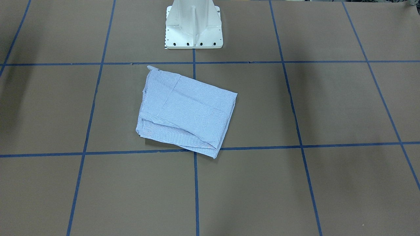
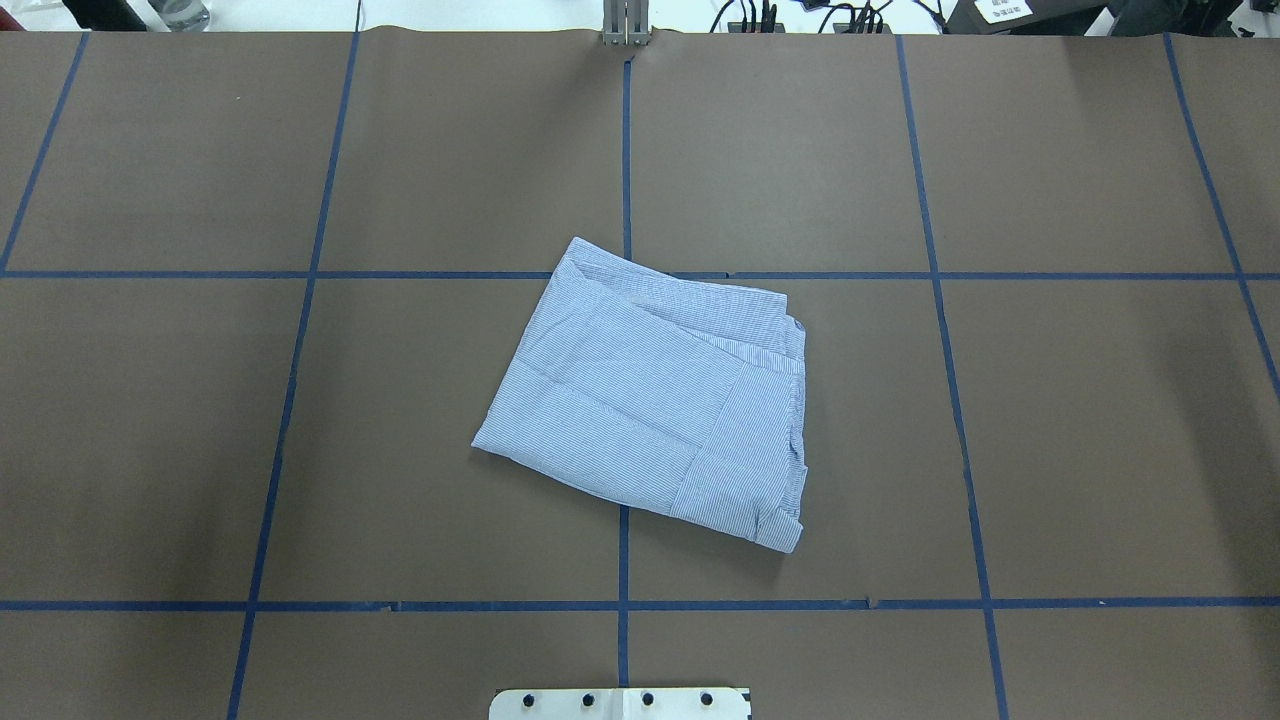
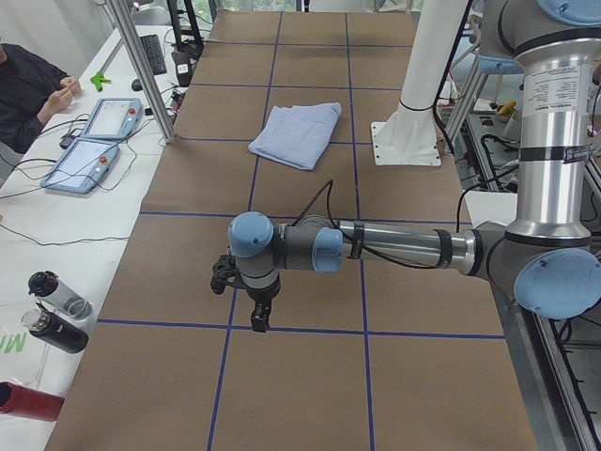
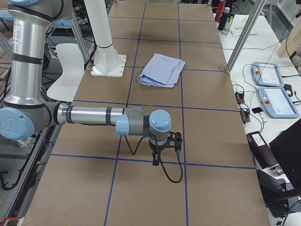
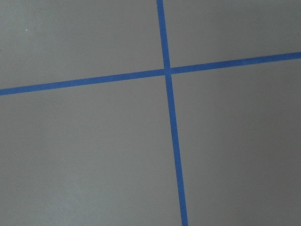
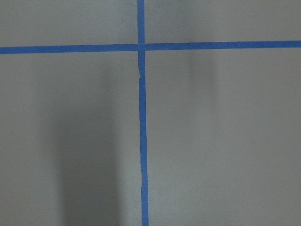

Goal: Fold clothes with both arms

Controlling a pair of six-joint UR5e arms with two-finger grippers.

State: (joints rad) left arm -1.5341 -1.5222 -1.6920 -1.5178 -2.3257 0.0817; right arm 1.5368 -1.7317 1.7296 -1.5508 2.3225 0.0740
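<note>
My table (image 2: 420, 160), papered brown and gridded with blue tape (image 2: 1100, 276), carries the folded striped shirt (image 2: 650, 400) at my twelve o'clock, just beyond my white pedestal base (image 1: 193, 32).

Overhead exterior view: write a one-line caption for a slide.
Folded blue-and-white striped shirt, skewed on the brown table, straddling a blue tape line ahead of the white pedestal base.

1. Green capital "W" (image 3: 7, 344), cut off by the picture's edge, on the white side table (image 3: 108, 240) in the exterior left view; nothing more of the word legible.
2. White label (image 3: 554, 94) with dark print on the left arm (image 3: 549, 178): too small to read.
3. White logo mark (image 4: 8, 124) on a blue joint cap of the right arm (image 4: 89, 115): letters not clear.
4. White tag (image 2: 1000, 10) with dark print at the top edge of the overhead view: unreadable.
</note>
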